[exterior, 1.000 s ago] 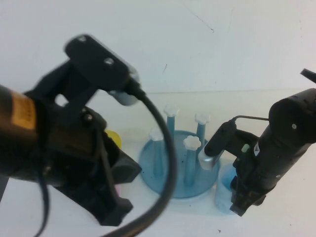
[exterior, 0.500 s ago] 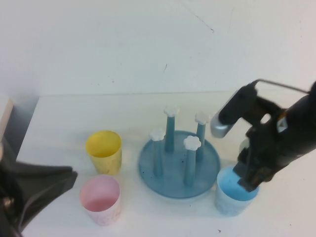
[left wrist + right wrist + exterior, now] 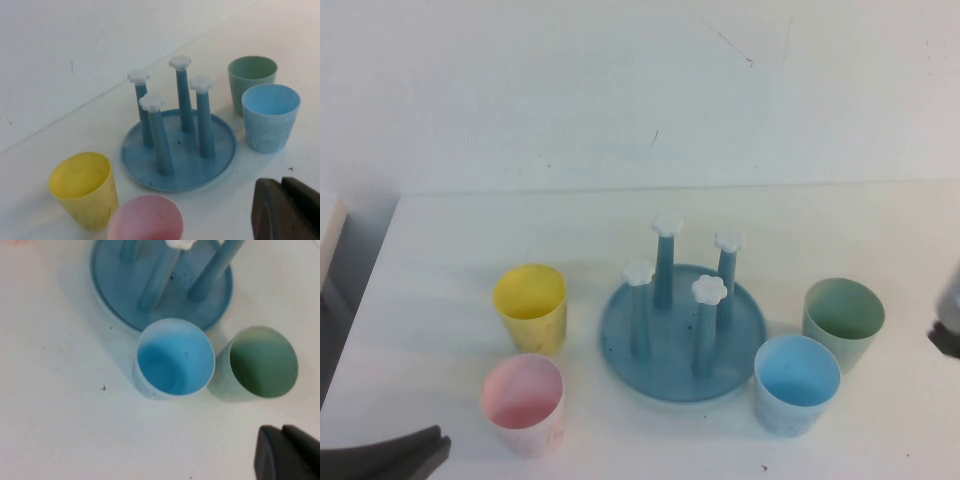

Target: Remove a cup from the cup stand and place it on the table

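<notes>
Left gripper [image 3: 287, 210]: only a dark bit shows low in its wrist view, fingers look pressed together with just a thin seam between them. In the high view a dark piece sits at the near left corner, well away from the cups.
Right gripper [image 3: 289, 452]: same deal, a dark tip in the corner of its wrist view, fingers together, holding nothing. High view only catches a dark sliver at the right edge.
Cup [image 3: 797, 384]: sky-blue one, standing upright and mouth-up on the table, just beside the stand's near-right rim. Empty inside, pretty clear from the right wrist view [image 3: 174, 359].
Stand [image 3: 682, 335]: round blue dish mid-table, four upright pegs with white flower knobs, all four pegs bare. A few dark specks on the dish.
Green cup [image 3: 843, 322]: pale green, upright, just behind and right of the blue cup, looks like they're touching or nearly so.
Yellow cup [image 3: 530, 307]: upright, left of the stand, a small gap between.
Pink cup [image 3: 523, 404]: upright, nearer than the yellow one, close beside it.
Table [image 3: 470, 230]: white top, faint streaks, a couple of tiny dark specks near the blue cup.
Wall [image 3: 620, 90]: plain white behind the table's far edge, a few scuff marks.
</notes>
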`<state>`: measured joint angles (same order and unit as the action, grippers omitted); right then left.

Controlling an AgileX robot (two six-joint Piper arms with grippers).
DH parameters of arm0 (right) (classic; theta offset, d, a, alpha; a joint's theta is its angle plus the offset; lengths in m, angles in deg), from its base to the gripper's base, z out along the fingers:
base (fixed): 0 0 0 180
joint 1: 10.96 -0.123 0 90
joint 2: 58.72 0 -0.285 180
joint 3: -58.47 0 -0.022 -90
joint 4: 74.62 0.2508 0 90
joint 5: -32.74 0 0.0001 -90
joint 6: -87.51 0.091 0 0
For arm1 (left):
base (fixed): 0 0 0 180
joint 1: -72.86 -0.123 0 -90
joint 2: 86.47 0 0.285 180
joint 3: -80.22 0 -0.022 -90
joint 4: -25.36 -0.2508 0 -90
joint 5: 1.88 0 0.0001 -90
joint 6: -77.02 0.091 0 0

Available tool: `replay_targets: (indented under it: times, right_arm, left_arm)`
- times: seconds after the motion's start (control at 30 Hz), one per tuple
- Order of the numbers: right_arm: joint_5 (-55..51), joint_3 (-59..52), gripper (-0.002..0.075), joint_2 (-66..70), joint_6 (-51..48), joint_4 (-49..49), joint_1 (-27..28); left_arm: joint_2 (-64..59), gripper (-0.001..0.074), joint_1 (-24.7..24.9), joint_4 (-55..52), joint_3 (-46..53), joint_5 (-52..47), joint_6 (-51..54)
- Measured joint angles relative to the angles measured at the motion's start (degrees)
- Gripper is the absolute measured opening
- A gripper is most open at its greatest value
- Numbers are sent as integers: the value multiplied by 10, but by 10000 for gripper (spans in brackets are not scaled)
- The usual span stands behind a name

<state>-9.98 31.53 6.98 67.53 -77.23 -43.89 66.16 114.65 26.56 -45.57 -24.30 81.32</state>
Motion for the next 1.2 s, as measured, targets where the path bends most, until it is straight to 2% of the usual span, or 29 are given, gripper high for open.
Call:
replay_targets:
  times: [0.27,0.5,0.87,1.2]
  right_arm:
    - [91,-192,-1,-198,12,0,0]
    - [90,-272,-1,-343,13,32,0]
    - [23,-285,-1,-398,13,37,0]
    - [20,-285,-1,-398,13,37,0]
  left_arm:
    - [2,-1,0,-2,33,5,0]
    - [2,-1,0,-3,40,-8,0]
    - [2,-2,0,-3,40,-51,0]
    - [2,-2,0,-3,40,-71,0]
